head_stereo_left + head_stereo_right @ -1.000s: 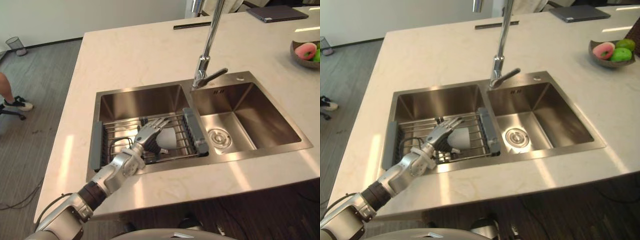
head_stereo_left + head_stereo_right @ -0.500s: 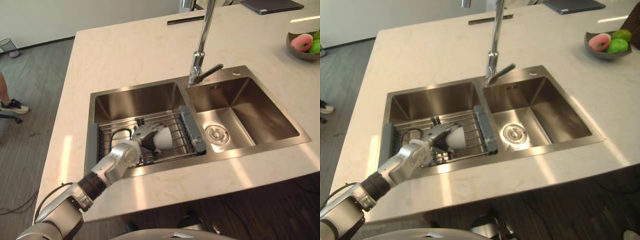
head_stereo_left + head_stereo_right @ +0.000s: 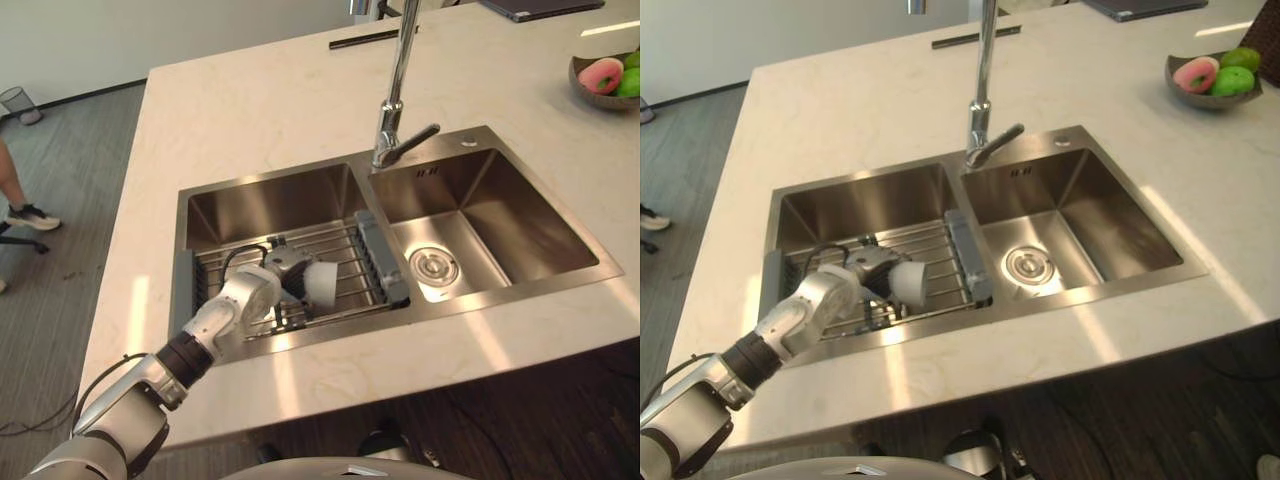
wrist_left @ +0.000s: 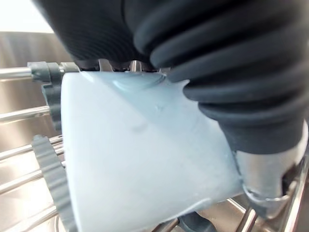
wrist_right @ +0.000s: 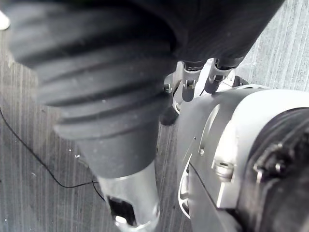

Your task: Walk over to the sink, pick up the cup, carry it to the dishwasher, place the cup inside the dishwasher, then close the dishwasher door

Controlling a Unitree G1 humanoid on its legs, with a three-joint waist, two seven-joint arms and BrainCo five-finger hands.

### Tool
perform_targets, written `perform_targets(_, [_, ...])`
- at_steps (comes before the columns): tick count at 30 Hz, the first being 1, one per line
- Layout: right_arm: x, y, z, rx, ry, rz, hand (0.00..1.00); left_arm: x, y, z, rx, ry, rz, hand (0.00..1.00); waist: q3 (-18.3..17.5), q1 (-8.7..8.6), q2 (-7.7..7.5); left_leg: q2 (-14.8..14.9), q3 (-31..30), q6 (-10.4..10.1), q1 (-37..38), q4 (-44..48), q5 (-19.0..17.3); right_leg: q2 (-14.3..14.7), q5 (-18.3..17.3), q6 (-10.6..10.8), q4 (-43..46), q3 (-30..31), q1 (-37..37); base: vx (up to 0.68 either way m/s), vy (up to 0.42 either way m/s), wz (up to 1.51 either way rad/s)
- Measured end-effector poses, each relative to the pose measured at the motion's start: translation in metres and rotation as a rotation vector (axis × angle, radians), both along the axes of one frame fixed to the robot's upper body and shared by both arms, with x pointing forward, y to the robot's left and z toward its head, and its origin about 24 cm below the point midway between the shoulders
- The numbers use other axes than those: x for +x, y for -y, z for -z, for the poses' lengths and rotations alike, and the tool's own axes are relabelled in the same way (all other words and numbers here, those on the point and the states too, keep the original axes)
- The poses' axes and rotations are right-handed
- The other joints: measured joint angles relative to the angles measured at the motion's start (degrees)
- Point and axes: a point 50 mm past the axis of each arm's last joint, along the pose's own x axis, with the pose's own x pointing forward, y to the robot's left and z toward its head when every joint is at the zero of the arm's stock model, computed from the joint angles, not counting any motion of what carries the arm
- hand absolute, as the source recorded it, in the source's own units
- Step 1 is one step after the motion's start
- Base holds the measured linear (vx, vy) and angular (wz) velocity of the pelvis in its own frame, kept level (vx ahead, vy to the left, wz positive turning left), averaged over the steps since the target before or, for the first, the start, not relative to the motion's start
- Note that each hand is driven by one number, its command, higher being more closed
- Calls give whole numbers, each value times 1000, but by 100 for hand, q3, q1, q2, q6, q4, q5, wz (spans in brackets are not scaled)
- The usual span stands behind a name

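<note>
currently: left hand [image 3: 283, 272] is inside the left basin of the sink [image 3: 270, 200], over the wire rack [image 3: 345, 250]. its fingers and thumb are curled round the pale cup [image 3: 322, 284], i.e. a closed grasp. cup orientation: on its side, mouth toward the rack's grey end bar. cup-to-rack contact: cannot be told. left wrist view: cup [image 4: 140, 159] sits directly under the dark ribbed cover. right hand [image 5: 96, 72] hangs above the floor; state: cannot tell. faucet [image 3: 393, 100] stands behind the basin divider. fruit bowl [image 3: 590, 85] sits far right on the countertop [image 3: 250, 110].
</note>
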Motion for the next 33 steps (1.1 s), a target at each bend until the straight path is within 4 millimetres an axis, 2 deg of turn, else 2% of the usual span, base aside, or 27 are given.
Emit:
perform_targets(2, [0,0,0,-1,-1,-9,0,-1,2,0,-20,-12,11,100,5,-25,9,1,5,-1,1,0,0,0,4,6,0,5,-1,0,0,0])
perform_targets(7, [1,-1,0,-3,-8,-40,0,-5,8,6,-200,-19,30,100,14,-67,35,21,47,-15,8,0,-10,16,6,10,-1,39,-18,0,0,-3])
perform_targets(12, [1,0,0,-12,-7,-50,0,-10,5,8,-516,35,-15,100,89,-93,96,48,114,-39,25,1,-27,40,7,11,1,99,-47,5,-6,-7])
perform_targets(14, [-2,3,-1,-31,-16,-73,0,-12,-5,1,-760,68,-100,100,147,-80,112,47,26,-33,-28,2,-12,39,12,22,4,-82,-36,9,-9,16])
perform_targets(15, [-4,4,-1,-35,-20,-77,0,-11,-11,-5,-827,90,-132,100,150,-61,109,45,-31,-30,-42,2,-6,39,14,24,4,-188,-9,34,-20,31])
perform_targets(17, [-16,6,-1,-47,-41,-83,0,-3,-44,-42,-1116,237,-238,100,158,150,97,36,-251,-20,-50,3,17,42,16,27,6,-576,147,37,-28,43])
perform_targets(18, [-17,6,-1,-52,-45,-93,0,-1,-54,-54,-1184,285,-250,100,158,213,96,31,-314,-17,-51,3,23,43,15,27,6,-655,184,-8,-22,47])
perform_targets(19, [-18,7,-1,-57,-46,-102,0,-1,-75,-79,-1305,381,-249,100,159,359,84,20,-403,-11,-64,3,33,40,1,33,21,-739,209,-22,-10,36])
perform_targets(22, [-18,11,-2,-49,-45,-65,0,-14,-111,-131,-1567,566,-169,100,150,738,40,-32,-590,27,-154,3,77,-35,-140,88,220,-845,182,-3,11,37])
perform_targets(24, [-16,11,-2,-42,-46,-73,0,-22,-128,-146,-1681,644,-147,100,139,908,-10,-42,-704,38,-151,4,95,-45,-169,70,294,-936,220,5,13,31])
perform_targets(27, [-7,6,-1,-23,-32,-90,0,-31,-160,-153,-1860,703,-194,100,56,1128,-162,-42,-758,37,-150,4,112,-47,-188,56,353,-942,225,1,4,9])
perform_targets(28, [-5,4,-1,-21,-31,-99,0,-32,-166,-152,-1887,705,-210,100,40,1144,-190,-43,-763,39,-150,4,115,-50,-197,52,366,-942,223,0,0,0])
perform_targets(29, [-4,1,0,-18,-32,-112,0,-35,-176,-148,-1936,707,-245,100,7,1176,-247,-54,-779,43,-150,4,121,-66,-234,53,398,-941,216,-20,4,6])
perform_targets(31, [-5,-2,0,-35,-43,-146,0,-39,-183,-139,-2001,699,-296,100,-30,1257,-310,-83,-809,56,-147,4,131,-105,-299,60,466,-939,207,-24,10,8])
perform_targets(33, [-7,0,1,-78,-66,-218,0,-45,-184,-116,-2039,662,-419,100,-38,1361,-315,-124,-849,80,-143,3,148,-167,-341,63,589,-938,180,-29,29,8])
